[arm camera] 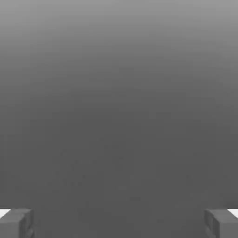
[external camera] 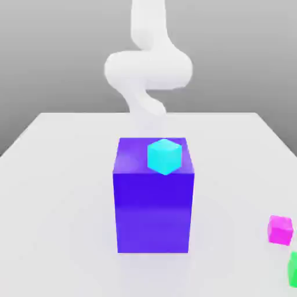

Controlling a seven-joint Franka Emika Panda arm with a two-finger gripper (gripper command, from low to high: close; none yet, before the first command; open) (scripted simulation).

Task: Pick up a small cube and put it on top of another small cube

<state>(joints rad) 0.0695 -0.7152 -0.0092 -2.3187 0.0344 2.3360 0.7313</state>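
Observation:
The small magenta-pink cube (external camera: 281, 228) rests on the white table near the front, at the exterior view's right. A small cyan cube (external camera: 165, 155) sits on top of a big blue block (external camera: 154, 203) in the middle of the table. My white arm (external camera: 148, 69) rises behind the block, well away from the pink cube. In the hand view my gripper (arm camera: 119, 224) is open, its grey fingertips (arm camera: 16, 223) wide apart, with nothing between them and plain grey background ahead.
A small green cube (external camera: 293, 268) lies just in front of the pink cube, cut off by the picture's edge. The white table (external camera: 58, 191) spreads wide around the blue block.

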